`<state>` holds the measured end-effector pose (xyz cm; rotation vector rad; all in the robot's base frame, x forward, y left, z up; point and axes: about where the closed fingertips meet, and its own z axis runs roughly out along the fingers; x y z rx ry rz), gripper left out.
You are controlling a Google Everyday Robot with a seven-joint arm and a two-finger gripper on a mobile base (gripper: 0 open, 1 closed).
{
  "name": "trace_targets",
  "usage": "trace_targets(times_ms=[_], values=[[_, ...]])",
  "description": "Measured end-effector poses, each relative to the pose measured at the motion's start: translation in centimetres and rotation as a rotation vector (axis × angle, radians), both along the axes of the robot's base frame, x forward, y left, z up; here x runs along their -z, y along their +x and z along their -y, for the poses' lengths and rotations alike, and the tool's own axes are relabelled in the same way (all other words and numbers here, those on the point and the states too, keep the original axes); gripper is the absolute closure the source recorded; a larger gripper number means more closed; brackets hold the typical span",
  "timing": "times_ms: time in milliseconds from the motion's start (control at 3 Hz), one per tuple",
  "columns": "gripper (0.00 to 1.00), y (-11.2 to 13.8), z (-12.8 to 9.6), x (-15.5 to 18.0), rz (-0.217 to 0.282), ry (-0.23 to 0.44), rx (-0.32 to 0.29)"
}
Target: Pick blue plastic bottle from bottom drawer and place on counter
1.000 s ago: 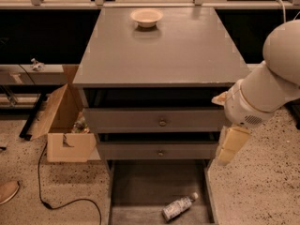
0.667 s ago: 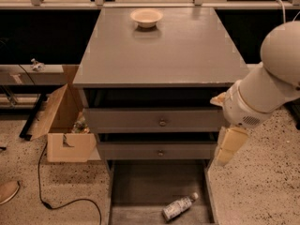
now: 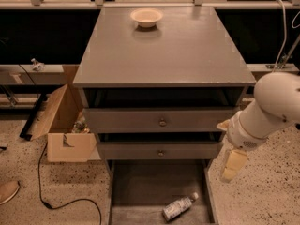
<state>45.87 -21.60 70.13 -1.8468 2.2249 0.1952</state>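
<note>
The blue plastic bottle (image 3: 179, 207) lies on its side in the open bottom drawer (image 3: 140, 186), near the front right corner, with its white cap pointing to the upper right. The grey counter (image 3: 187, 55) tops the cabinet. My gripper (image 3: 233, 165) hangs at the end of the white arm (image 3: 272, 111), to the right of the cabinet. It is level with the middle drawer, above and to the right of the bottle, and apart from it.
A cream bowl (image 3: 146, 17) sits at the back of the counter. The two upper drawers with knobs (image 3: 162, 123) are slightly ajar. An open cardboard box (image 3: 65, 125) and a black cable (image 3: 61, 203) lie on the floor to the left.
The arm's end with my gripper has dropped a little beside the cabinet. The bottle and drawers have not moved.
</note>
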Motion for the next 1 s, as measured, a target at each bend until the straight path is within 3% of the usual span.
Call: trace_targets(times_ms=[333,1000], values=[[0.00,0.1,1.1,7.4,-0.053,-0.007,-0.022],[0.00,0.2,-1.3,20.1,-0.135,0.115,-0.081]])
